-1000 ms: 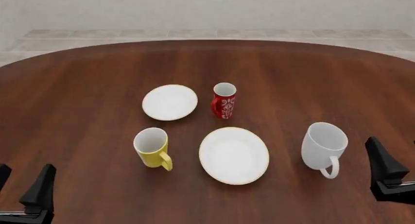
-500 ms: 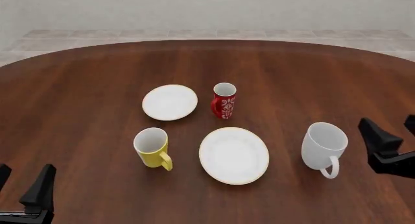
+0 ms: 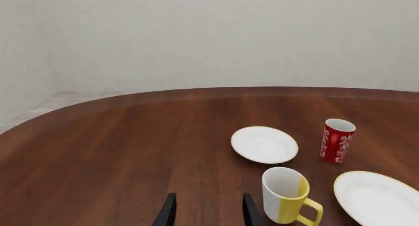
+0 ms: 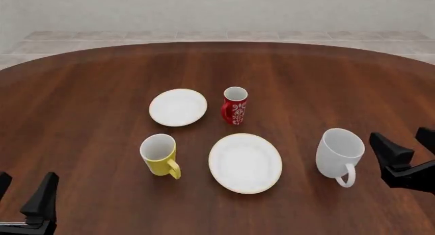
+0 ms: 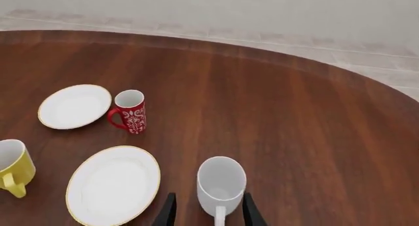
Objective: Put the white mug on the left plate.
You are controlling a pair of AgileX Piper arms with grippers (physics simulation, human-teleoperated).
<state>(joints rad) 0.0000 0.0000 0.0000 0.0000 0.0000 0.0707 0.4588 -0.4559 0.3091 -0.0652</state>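
The white mug (image 4: pixel 338 152) stands upright at the right of the table, its handle toward the near edge. In the right wrist view the white mug (image 5: pixel 221 183) sits just ahead of the fingers. My right gripper (image 4: pixel 408 146) is open and empty, just right of the mug and apart from it; it also shows in the right wrist view (image 5: pixel 209 213). The left plate (image 4: pixel 178 107), small with a gold rim, lies bare at the centre left, and shows in the wrist views (image 3: pixel 264 144) (image 5: pixel 74 106). My left gripper (image 4: pixel 24 194) is open and empty at the near left edge.
A yellow mug (image 4: pixel 159 154) stands in front of the left plate. A red patterned mug (image 4: pixel 235 105) stands to the right of that plate. A larger gold-rimmed plate (image 4: pixel 245 162) lies between the yellow and white mugs.
My right gripper has moved forward and left, closer to the white mug. The left gripper and all the dishes have not moved.
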